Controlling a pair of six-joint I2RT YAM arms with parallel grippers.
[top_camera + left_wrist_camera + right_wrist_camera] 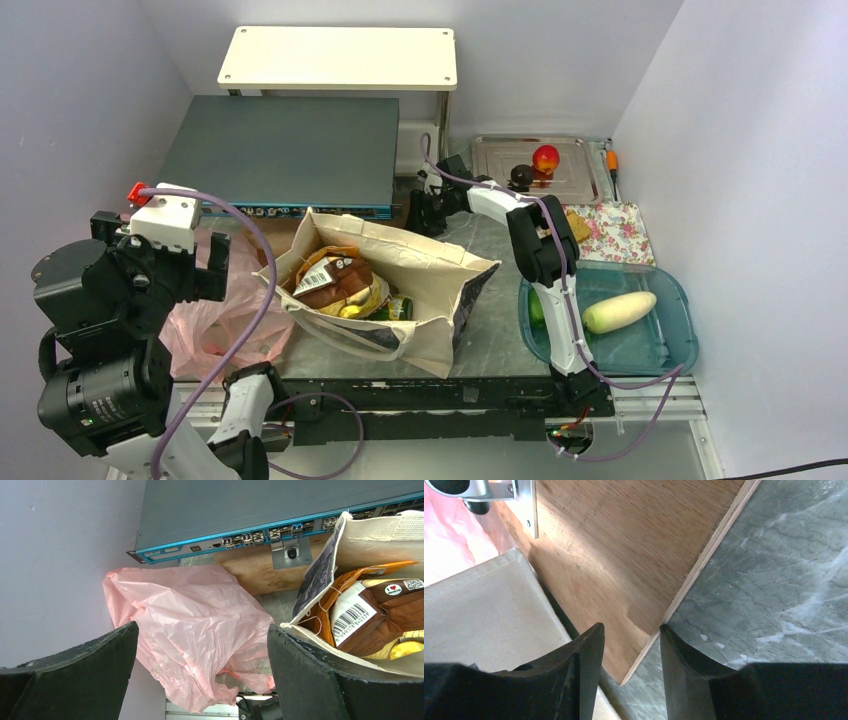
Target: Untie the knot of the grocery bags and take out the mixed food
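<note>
Pink plastic is lying crumpled on the left of the table, and your left gripper (202, 630) is hanging over it with its jaws spread wide and nothing between them. You are dealing with two bags: one pink bag (170, 610) and one canvas tote (440, 270), sitting just beside each other. I cannot pick out the knot among the pink folds, so I cannot say whether it is tied or undone.

Your right gripper (631, 630) is hovering behind the tote, over the edge of a wooden board (624, 555) where it is meeting the stone table (774, 580). Its fingers are standing partly apart and are empty.

Judging by how things are lying, you are working through the unloading. One white radish (620, 312) is resting in the blue tub (670, 350), with something green beside it, half hidden by the arm. One red fruit (546, 158) is sitting on the metal tray (500, 150).

The tote is holding one brown chip bag (385, 620) on top, one orange chip bag (360, 575) beside it and one green bottle (400, 308) at the near rim.

Next, I would say, you are needing to swing the right gripper back over the tote's mouth, widen the jaws, and pinch the brown chip bag by a fold.
</note>
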